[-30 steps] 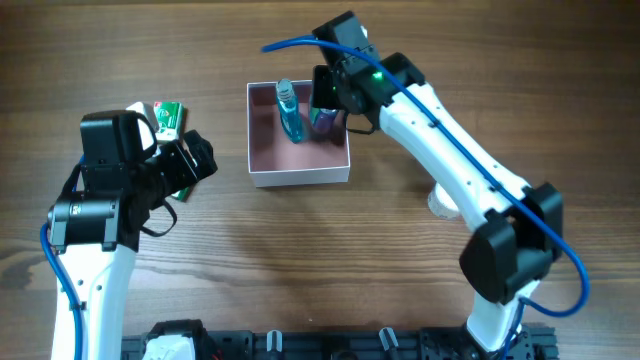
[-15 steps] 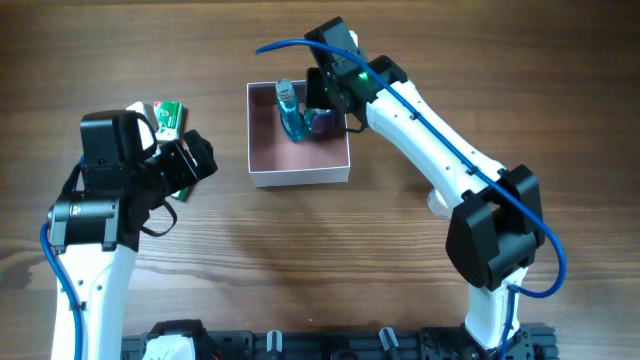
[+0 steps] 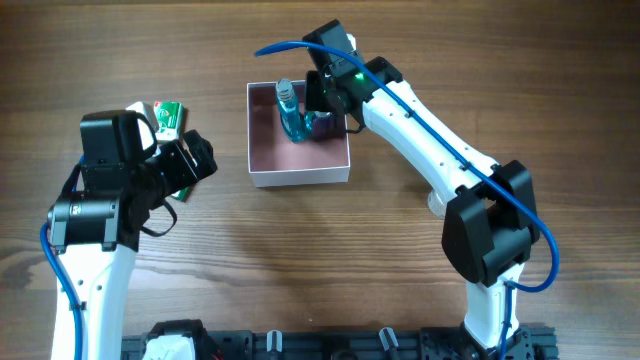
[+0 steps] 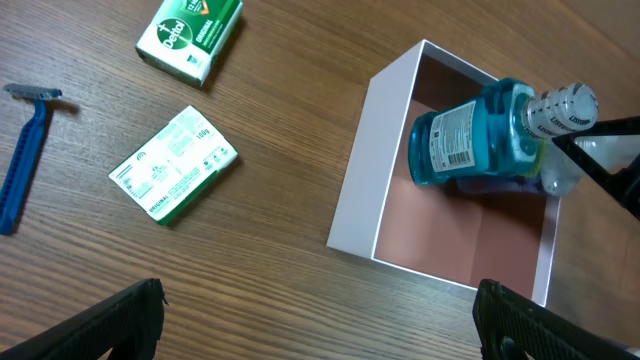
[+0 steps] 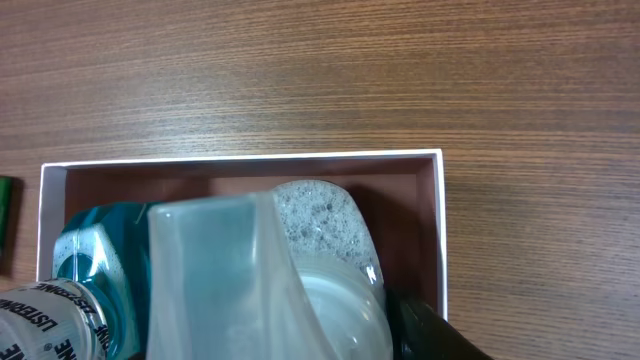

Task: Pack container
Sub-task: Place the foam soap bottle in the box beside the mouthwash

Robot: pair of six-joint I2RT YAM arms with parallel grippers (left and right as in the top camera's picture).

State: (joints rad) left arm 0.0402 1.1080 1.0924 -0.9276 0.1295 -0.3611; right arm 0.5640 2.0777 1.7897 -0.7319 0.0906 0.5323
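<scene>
The container (image 3: 298,170), a shallow white box with a pink floor, sits at the table's middle. In it lies a blue mouthwash bottle (image 3: 290,112). Just right of that bottle my right gripper (image 3: 322,102) reaches into the box, partly open around a translucent bottle (image 5: 312,232) with a clear cap. One black finger (image 5: 432,330) is at that bottle's side and the other is hidden behind it. My left gripper (image 3: 196,160) hangs open left of the box with nothing between its fingers. The left wrist view shows the container (image 4: 358,190) and the mouthwash bottle (image 4: 470,145).
Two green soap boxes (image 4: 172,162) (image 4: 190,35) and a blue razor (image 4: 22,160) lie on the wood left of the container. A small white jar (image 3: 437,205) sits right of it, mostly under my right arm.
My right arm has moved down a little, bringing the translucent bottle close beside the mouthwash bottle inside the box. The left arm has not moved.
</scene>
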